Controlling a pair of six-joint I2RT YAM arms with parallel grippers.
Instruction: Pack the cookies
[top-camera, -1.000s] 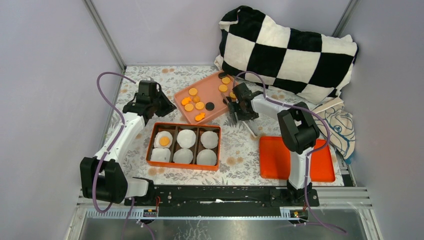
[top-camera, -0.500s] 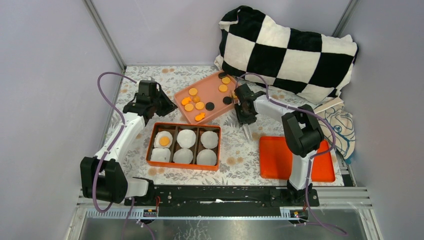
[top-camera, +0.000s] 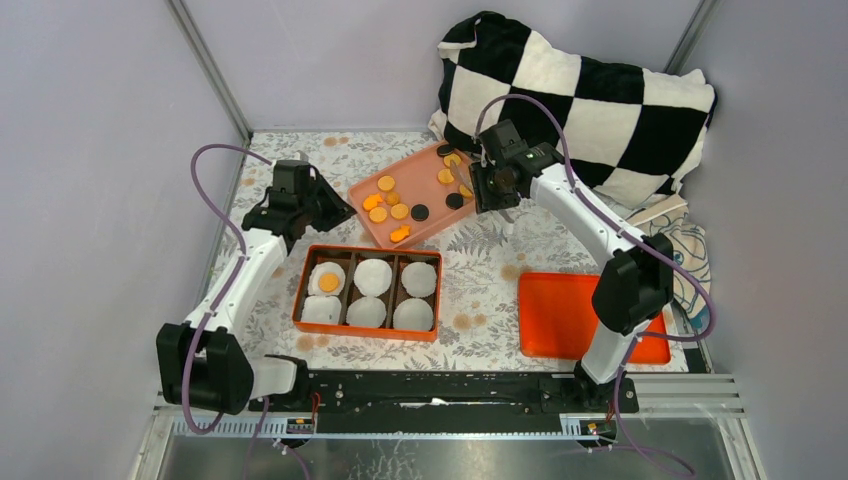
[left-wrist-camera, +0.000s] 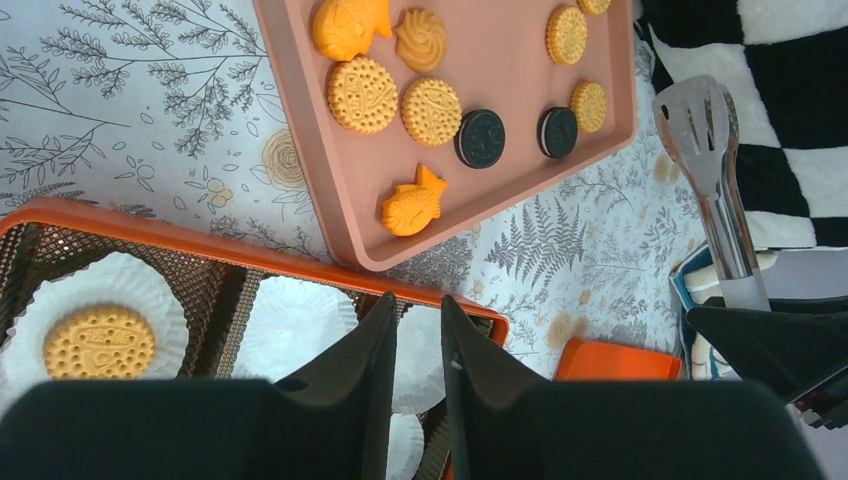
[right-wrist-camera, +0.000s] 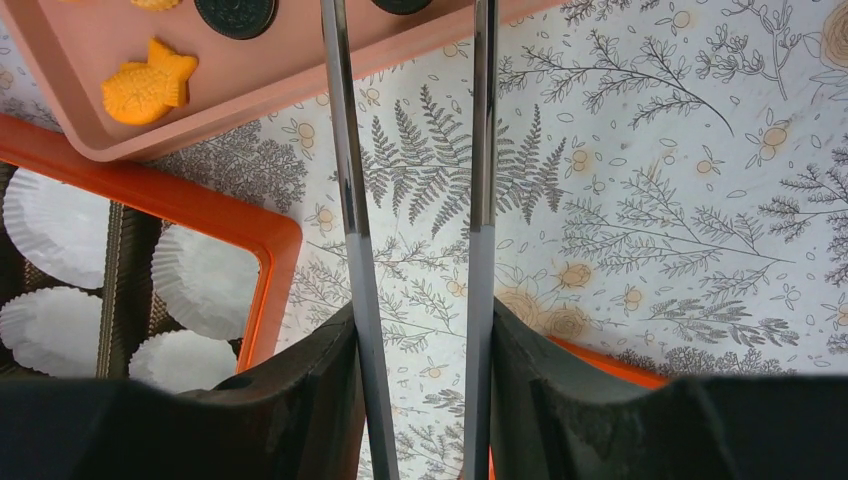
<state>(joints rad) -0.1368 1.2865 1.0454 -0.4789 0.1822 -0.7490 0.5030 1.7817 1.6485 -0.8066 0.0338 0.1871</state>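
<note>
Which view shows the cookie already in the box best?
Left wrist: the packed cookie sits large at lower left, dotted pattern clear, on a white liner. Top external shows it only as a small orange dot. Right wrist misses it; only empty liners there.

The desk (top-camera: 480, 250) wears a white cover printed with grey ferns and sprigs and pale tan blossoms. The baking tray (left-wrist-camera: 520, 60) is salmon pink. The cookies (left-wrist-camera: 362, 95) on it are golden orange, the round ones with dotted faces, save three black-brown ones showing a white filling line. The box (left-wrist-camera: 200, 245) has a bright orange rim and dark brown mesh inside, around white fluted liners (left-wrist-camera: 290, 320). The flat tray (top-camera: 550, 320) is plain orange. The pillow (top-camera: 580, 90) is black-and-white check. The cloth (top-camera: 680, 250) is cream with blue line drawing. The tongs (right-wrist-camera: 345, 150) are silver. The left gripper (left-wrist-camera: 418, 305) and right gripper (right-wrist-camera: 420, 315) are black, the arms (top-camera: 250, 265) white and black.
</note>
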